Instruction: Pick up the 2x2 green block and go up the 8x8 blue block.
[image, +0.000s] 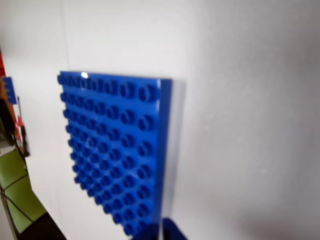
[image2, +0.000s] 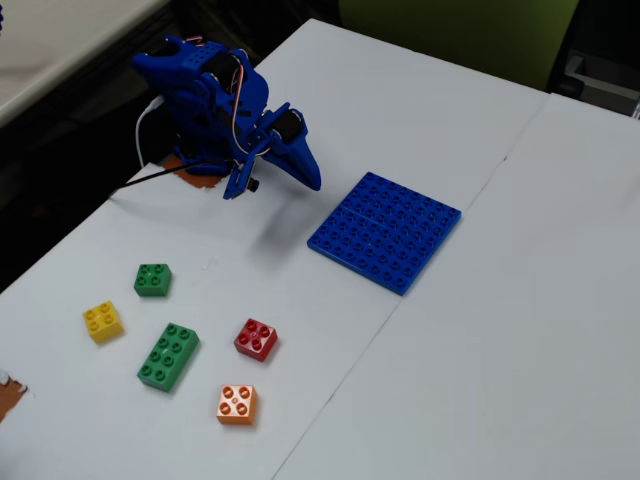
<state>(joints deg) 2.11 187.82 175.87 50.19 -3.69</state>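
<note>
The 2x2 green block (image2: 152, 279) sits on the white table at the left of the fixed view, with nothing touching it. The 8x8 blue block (image2: 385, 230) lies flat near the table's middle and fills the wrist view (image: 115, 150). My gripper (image2: 310, 178) belongs to the blue arm, which is folded at the back left. It hangs just left of the blue baseplate, far from the green block. Its jaws look closed together and empty. Only a blurred blue tip shows at the bottom edge of the wrist view.
A yellow brick (image2: 103, 321), a longer green 2x4 brick (image2: 168, 356), a red brick (image2: 256, 339) and an orange brick (image2: 237, 404) lie near the green block. The table's left edge drops to a dark floor. A seam runs down the table.
</note>
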